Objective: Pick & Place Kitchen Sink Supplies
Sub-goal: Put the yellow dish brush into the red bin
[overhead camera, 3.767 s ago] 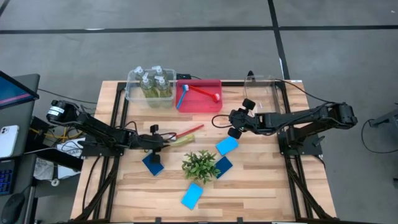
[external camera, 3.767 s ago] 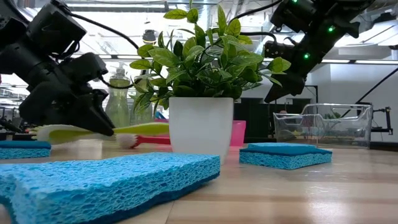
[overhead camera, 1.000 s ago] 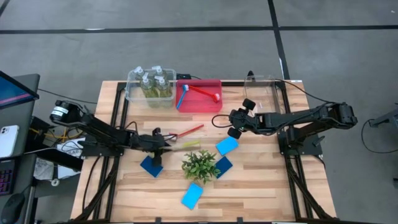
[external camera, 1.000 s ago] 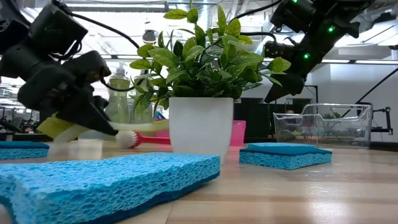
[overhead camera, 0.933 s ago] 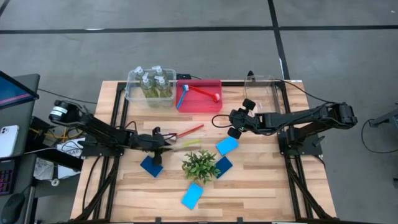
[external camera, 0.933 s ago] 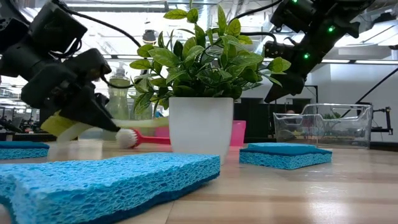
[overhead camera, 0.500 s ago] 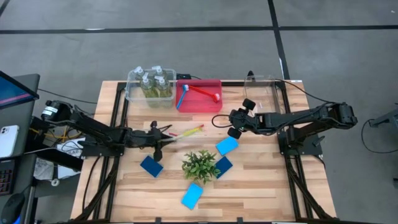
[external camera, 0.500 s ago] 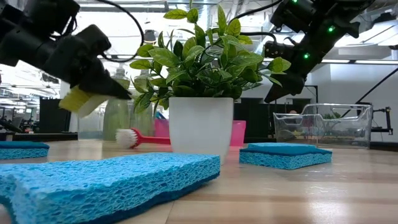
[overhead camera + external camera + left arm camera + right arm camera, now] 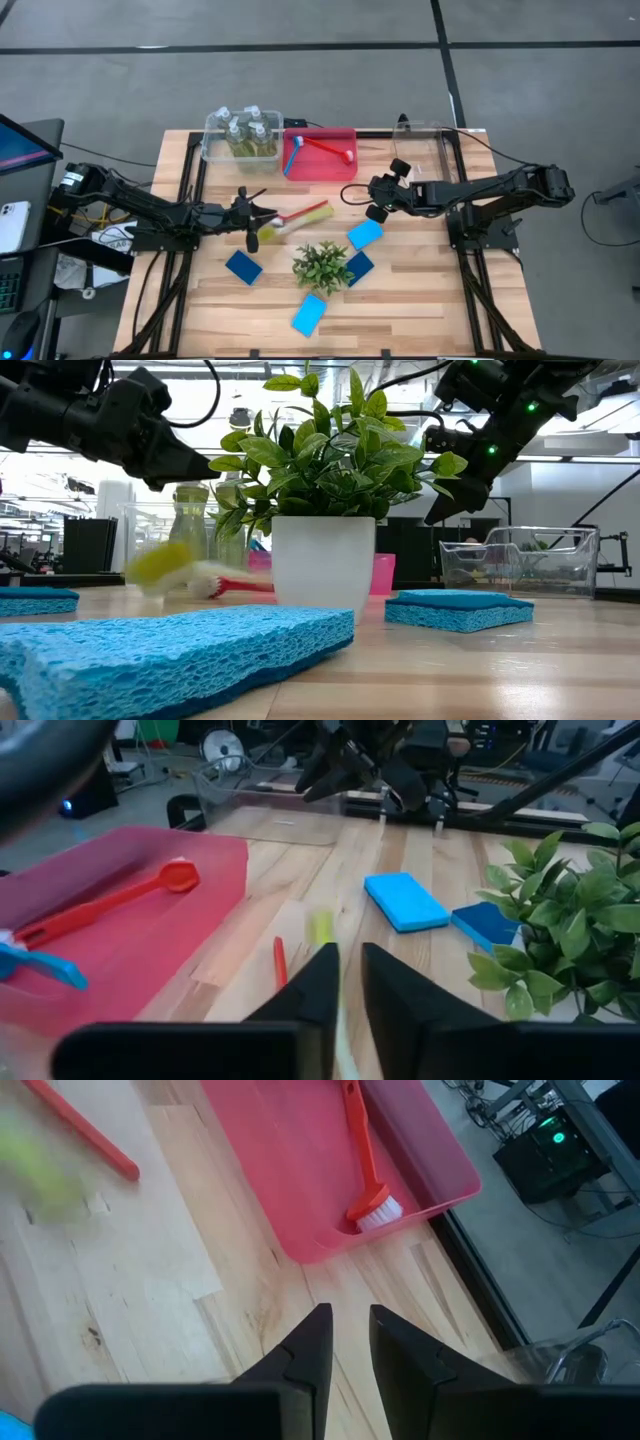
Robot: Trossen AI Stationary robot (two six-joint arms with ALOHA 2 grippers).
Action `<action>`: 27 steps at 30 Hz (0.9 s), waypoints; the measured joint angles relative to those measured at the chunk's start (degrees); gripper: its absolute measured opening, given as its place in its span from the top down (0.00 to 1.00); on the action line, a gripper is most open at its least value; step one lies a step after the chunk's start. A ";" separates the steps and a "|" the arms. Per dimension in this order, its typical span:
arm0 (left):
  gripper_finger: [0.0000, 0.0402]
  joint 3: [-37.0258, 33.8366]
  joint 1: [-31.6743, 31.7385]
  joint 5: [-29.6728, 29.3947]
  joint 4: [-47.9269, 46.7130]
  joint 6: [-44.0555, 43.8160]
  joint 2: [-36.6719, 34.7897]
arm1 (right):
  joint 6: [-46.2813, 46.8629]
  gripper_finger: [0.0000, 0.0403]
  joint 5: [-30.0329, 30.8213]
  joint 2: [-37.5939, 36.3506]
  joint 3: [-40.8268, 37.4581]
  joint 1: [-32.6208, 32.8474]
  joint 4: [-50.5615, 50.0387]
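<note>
Brush status: yellow brush (image 9: 297, 218) lies on worktop (image 9: 420, 300), just beside red brush (image 9: 279, 960), btwn my left tool (image 9: 247, 212) and plant (image 9: 322, 265). Left tool is raised above it, fingers nearly together w/ only a slit, nothing in them. Right tool (image 9: 376, 198) hangs near red bin (image 9: 320, 130), same narrow slit, empty.

Judgement: brush is light, stiff, w/ a thin, prob. slick handle that may roll or pivot. Best hold approx. mid-handle, jaws across the shaft, biased toward the bristle end for balance.
</note>
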 joint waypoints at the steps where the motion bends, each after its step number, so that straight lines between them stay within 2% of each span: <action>1: 0.91 0.00 0.00 0.00 0.18 0.40 0.00 | 0.00 0.84 0.00 0.00 0.00 0.01 -0.01; 4: 0.98 0.00 0.00 0.00 0.31 0.85 0.00 | 0.00 0.84 0.00 0.00 0.00 0.00 0.01; 12: 0.97 0.00 0.00 0.02 0.31 0.79 0.02 | 0.00 0.84 0.00 0.00 0.00 0.02 0.01; 17: 0.97 0.00 0.00 0.45 0.44 -2.91 0.63 | -2.85 0.84 0.00 0.00 0.00 -0.19 1.12; 27: 0.88 0.02 -0.04 2.04 3.02 -8.92 11.81 | -13.67 0.84 0.02 0.00 0.02 -0.94 13.89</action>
